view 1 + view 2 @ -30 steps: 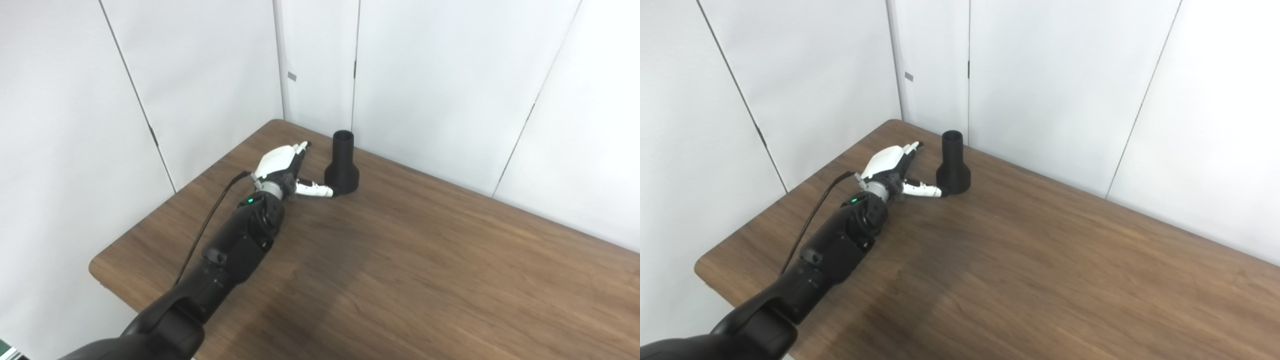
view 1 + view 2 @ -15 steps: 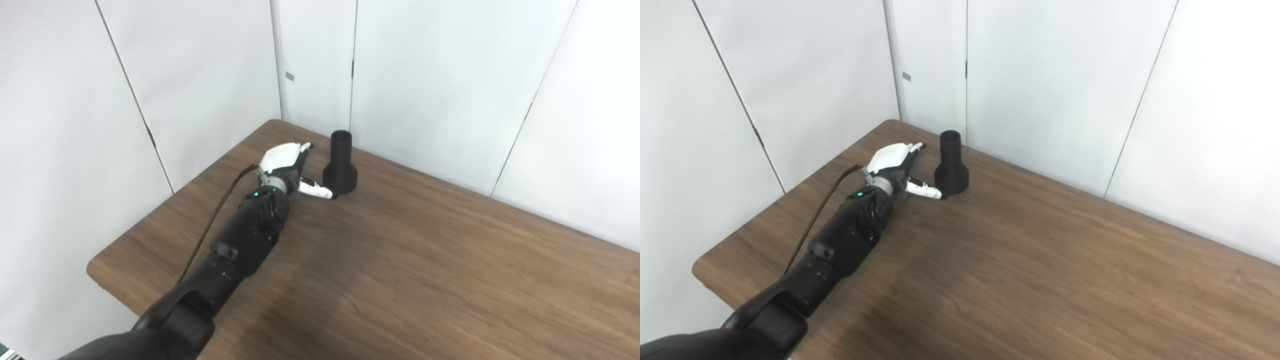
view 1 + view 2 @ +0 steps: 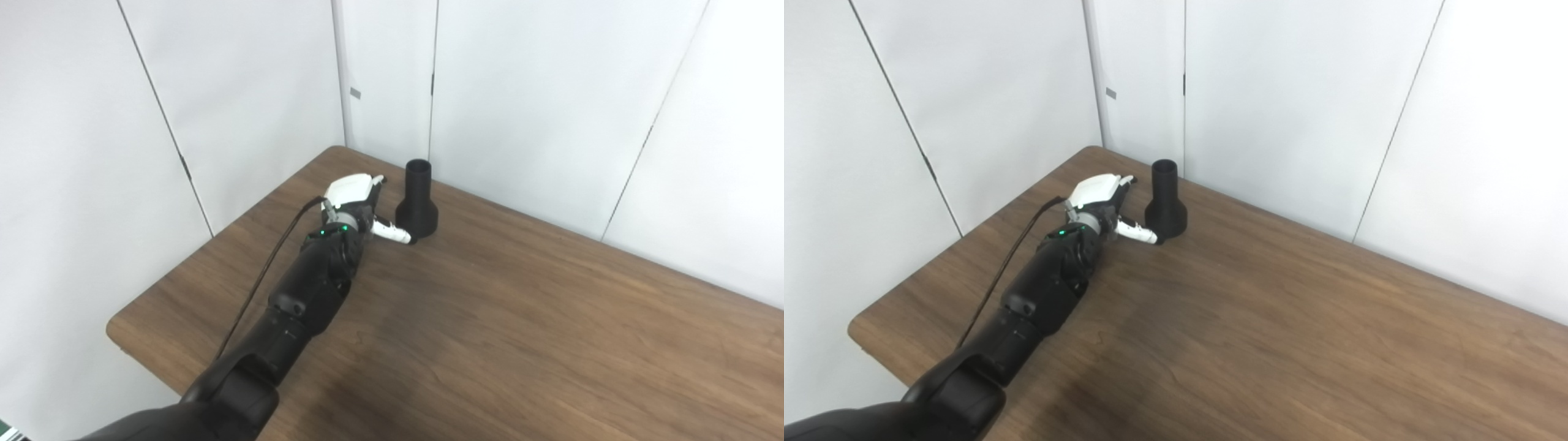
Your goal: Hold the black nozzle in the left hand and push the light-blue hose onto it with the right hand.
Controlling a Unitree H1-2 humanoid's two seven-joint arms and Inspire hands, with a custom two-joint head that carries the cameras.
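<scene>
Locate the black nozzle standing upright on the wooden table, wide base down and narrow open neck up, near the far left corner and close to the white wall panels. Note that your left hand lies just beside the nozzle on its left, low over the tabletop, at the end of the black forearm that enters from the bottom left. Observe the fingers extended and held close together, pointing toward the nozzle's neck without closing on it, while the thumb is spread well apart from them and its tip reaches the nozzle's base; whether it actually touches cannot be told. The hand holds nothing. A black cable runs along the forearm's left side.
</scene>
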